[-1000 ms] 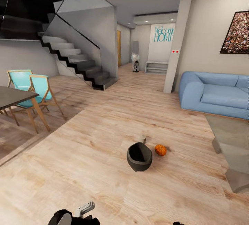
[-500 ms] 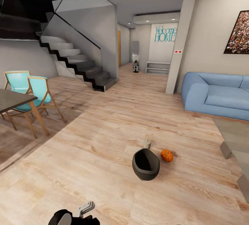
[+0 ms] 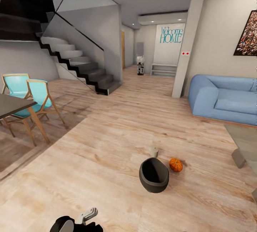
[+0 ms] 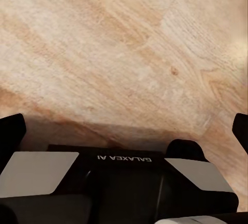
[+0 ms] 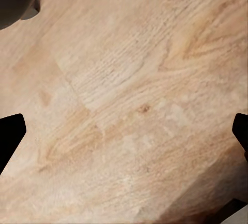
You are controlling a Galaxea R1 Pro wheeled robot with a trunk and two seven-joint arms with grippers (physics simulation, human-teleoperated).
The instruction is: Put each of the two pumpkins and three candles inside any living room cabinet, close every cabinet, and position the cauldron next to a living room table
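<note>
A black housing [image 4: 124, 182] is marked "GALAXEA AI" in white, flanked by pale grey panels [image 4: 39, 172]; black fingertips [image 5: 10, 133] are seen.

Black cauldron [image 3: 154, 175] upright on floor, orange pumpkin [image 3: 175, 165] just beside, tan candle [image 3: 154, 151] behind.

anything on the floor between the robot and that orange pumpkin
Partly. The dark cauldron sits on the wood floor just ahead, with the pumpkin beside it, slightly farther and to the right. A candle stands behind the cauldron. A straight approach from the right side looks open.
</note>
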